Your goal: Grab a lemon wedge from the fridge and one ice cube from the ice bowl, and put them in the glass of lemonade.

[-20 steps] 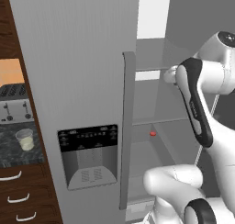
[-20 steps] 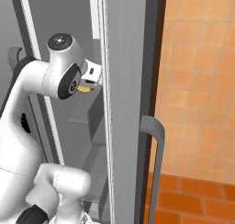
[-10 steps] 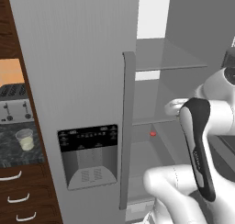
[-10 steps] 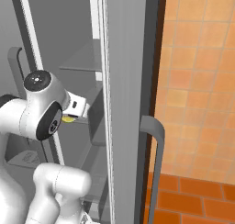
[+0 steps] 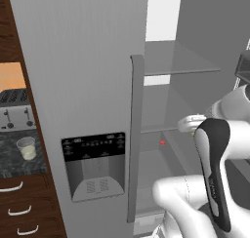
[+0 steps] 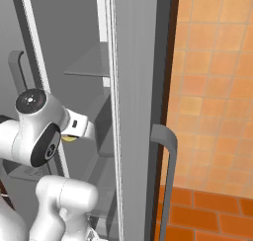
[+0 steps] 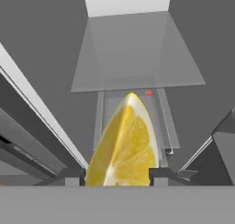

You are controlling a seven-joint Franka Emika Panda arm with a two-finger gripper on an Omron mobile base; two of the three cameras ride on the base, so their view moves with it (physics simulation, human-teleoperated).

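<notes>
So the wedge (image 7: 123, 145) is held in the half-shut pincer (image 7: 117, 176), with the fridge (image 7: 137, 53) shelves seen ahead

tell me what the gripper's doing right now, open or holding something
Gripper: jaws closed on the lemon wedge, which sits between the two finger tips in the hand view.

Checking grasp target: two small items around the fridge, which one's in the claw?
The lemon wedge, yellow, sits between the claw fingertips. The tiny red object lies apart on a fridge shelf further in, untouched.
</notes>
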